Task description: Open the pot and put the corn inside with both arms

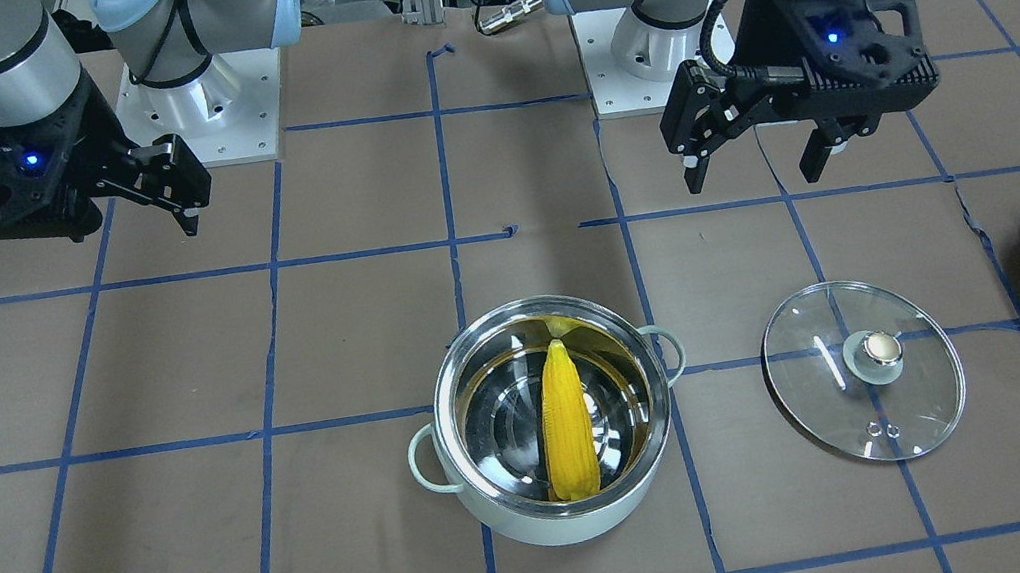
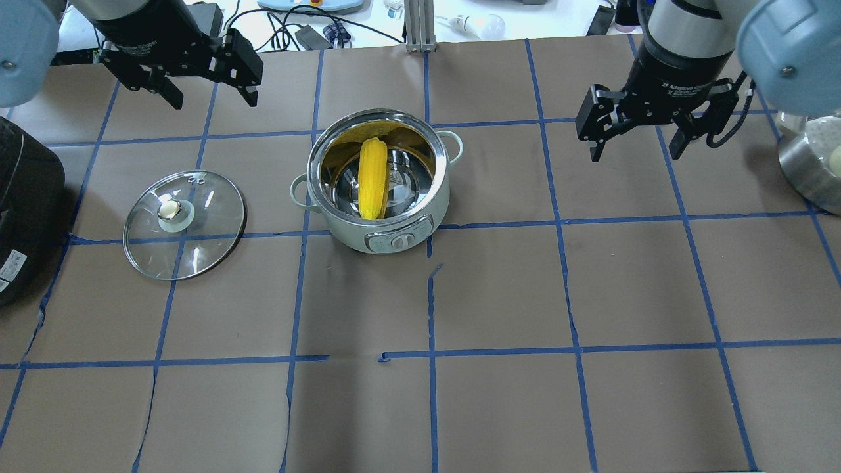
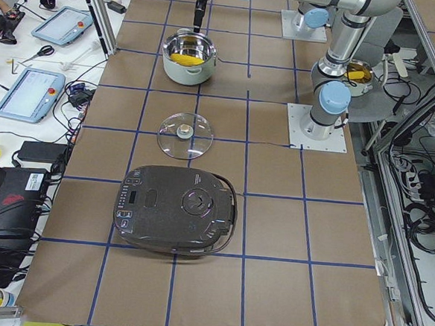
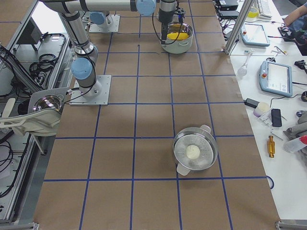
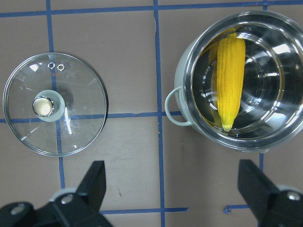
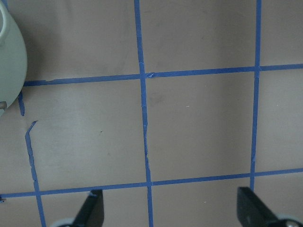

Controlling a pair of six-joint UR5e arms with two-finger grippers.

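Both left end effector [image 2: 214,98] and right end effector [image 2: 635,153] gape; lid [image 2: 197,246] lies between pot [image 2: 351,235] and cooker [image 2: 26,190].

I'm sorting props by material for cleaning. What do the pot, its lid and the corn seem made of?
Pot: pale mint outside, probably painted or enamelled metal; inside mirrors the corn, so polished steel. Lid: clear glass, tape lines show through, with a shiny metal-looking knob. Corn: even, bright yellow; possibly plastic, cannot tell.

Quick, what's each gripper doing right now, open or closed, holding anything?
Left gripper: open, holding nothing.
Right gripper: open, holding nothing.
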